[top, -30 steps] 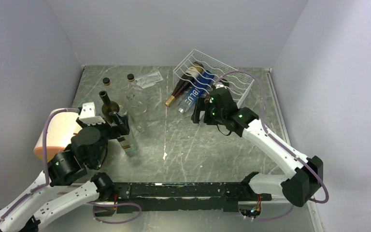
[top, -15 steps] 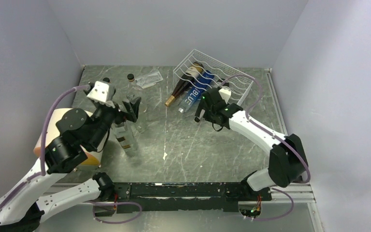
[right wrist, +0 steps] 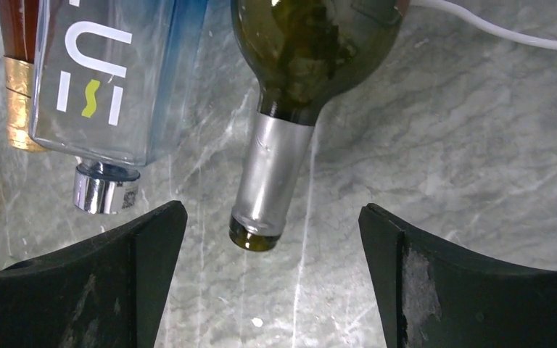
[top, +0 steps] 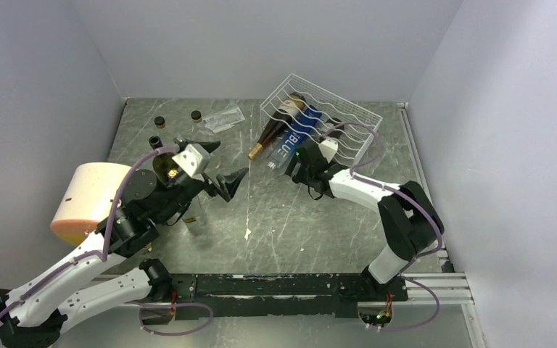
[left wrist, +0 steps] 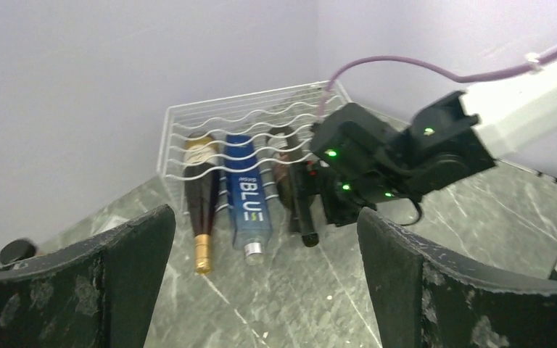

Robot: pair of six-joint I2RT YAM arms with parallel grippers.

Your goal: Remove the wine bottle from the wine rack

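The white wire wine rack (top: 348, 119) stands at the back right, also in the left wrist view (left wrist: 188, 119). It holds a dark bottle with a gold foil neck (top: 279, 119), a blue bottle marked BLUE (top: 294, 138) and a green wine bottle with a silver foil neck (right wrist: 272, 174). My right gripper (top: 299, 170) is open at the rack's front. In the right wrist view its fingers (right wrist: 134, 268) stand either side of the green bottle's mouth without touching it. My left gripper (top: 219, 165) is open and empty above mid-table, facing the rack.
A cream cylinder (top: 91, 199) lies at the left. Several upright bottles stand at the back left, among them a dark one (top: 155, 141) and a clear one (top: 196, 217) under my left arm. A plastic packet (top: 225, 116) lies near the back wall.
My left arm has lifted away from the upright bottles and swung right toward mid-table. My right gripper has moved in toward the rack's front, to the green bottle's neck.
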